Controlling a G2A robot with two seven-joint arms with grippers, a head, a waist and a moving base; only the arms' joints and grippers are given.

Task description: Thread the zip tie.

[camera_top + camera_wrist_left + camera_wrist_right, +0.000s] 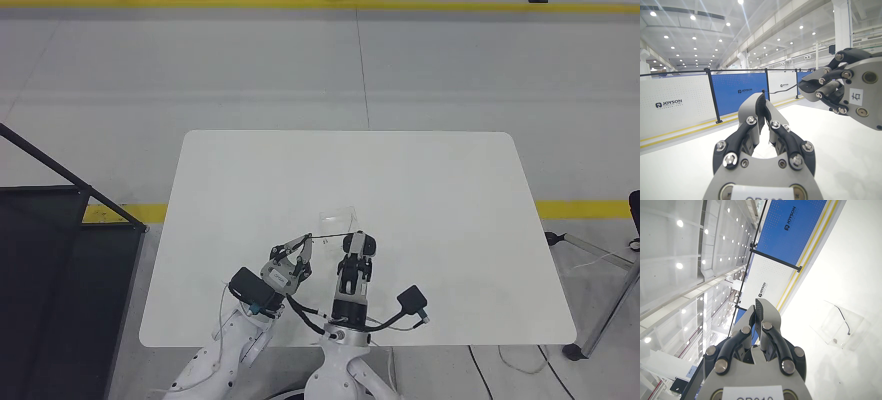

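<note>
Left gripper (763, 98): is hovering above the near part of the table, its fingers (747, 108) pressing together on one end of the zip tie, whose tip is poking out just past them.
Right gripper (757, 306): is hanging just beside the left one, its fingers (770, 311) squeezing narrow onto the other end of the strap.
Zip tie (780, 91): is stretching as a thin black line through the air between the two grippers, sagging slightly and touching nothing else.
Clear tray (831, 321): is sitting flat on the table just beyond the grippers, apart from both.
Second tie (845, 321): is lying curved inside the tray, with a small round piece (834, 340) resting near its end.
Table (450, 220): is carrying the tray near its middle, towards the robot's side.
</note>
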